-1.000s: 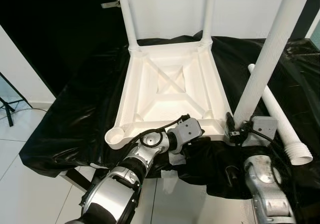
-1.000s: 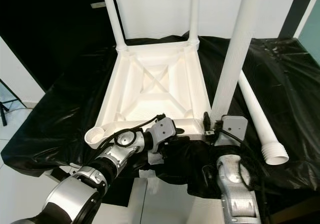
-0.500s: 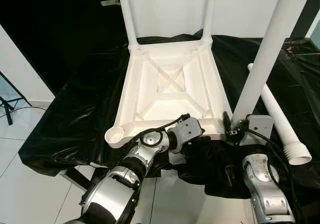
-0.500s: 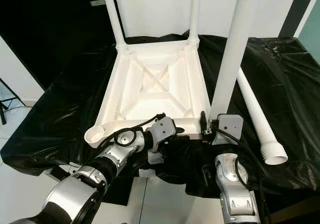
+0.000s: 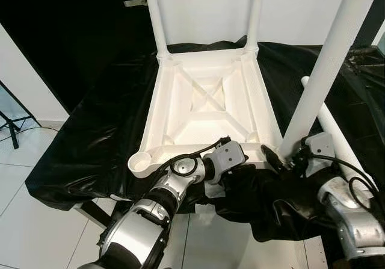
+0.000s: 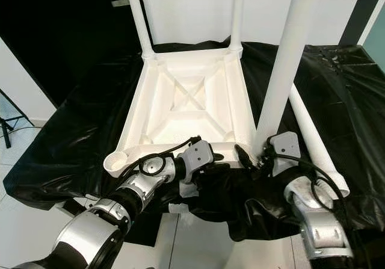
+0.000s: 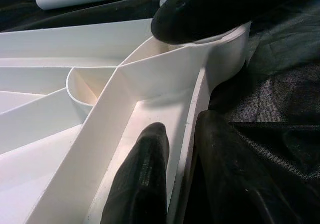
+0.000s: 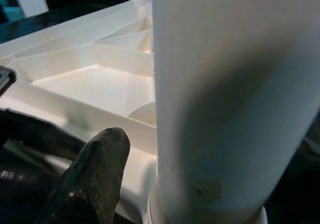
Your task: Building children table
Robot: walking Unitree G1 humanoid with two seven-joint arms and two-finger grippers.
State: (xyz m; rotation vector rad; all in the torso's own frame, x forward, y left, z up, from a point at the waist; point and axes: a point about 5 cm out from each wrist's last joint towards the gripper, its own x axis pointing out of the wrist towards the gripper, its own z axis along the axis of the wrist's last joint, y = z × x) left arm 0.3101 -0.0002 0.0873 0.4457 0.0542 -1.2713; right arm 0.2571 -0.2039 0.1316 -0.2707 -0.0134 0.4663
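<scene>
The white table top point(image 5: 207, 109) lay upside down on the black sheet point(image 5: 90, 142), ribs facing up. Two legs point(image 5: 153, 16) already stood in its far corner sockets, and a third leg point(image 5: 322, 76) stood at its near right corner, apparently being seated there. The near left socket point(image 5: 142, 162) was still open, and the last leg point(image 5: 337, 139) lay on the sheet just right of the table top, so by my reading the job was a little over half done.

The left gripper point(image 7: 180, 169) pinched the table top's near rim, one finger inside the wall and one outside. The right gripper point(image 5: 278, 159) sat at the foot of the third leg; one black finger point(image 8: 95, 174) lay beside the leg, but whether the pair actually clamped it I could not tell.

Against the picture a second before, the right wrist had swung outward, away from the table top's near edge, and now reached the leg more from the side. The left arm and table top looked unchanged.
</scene>
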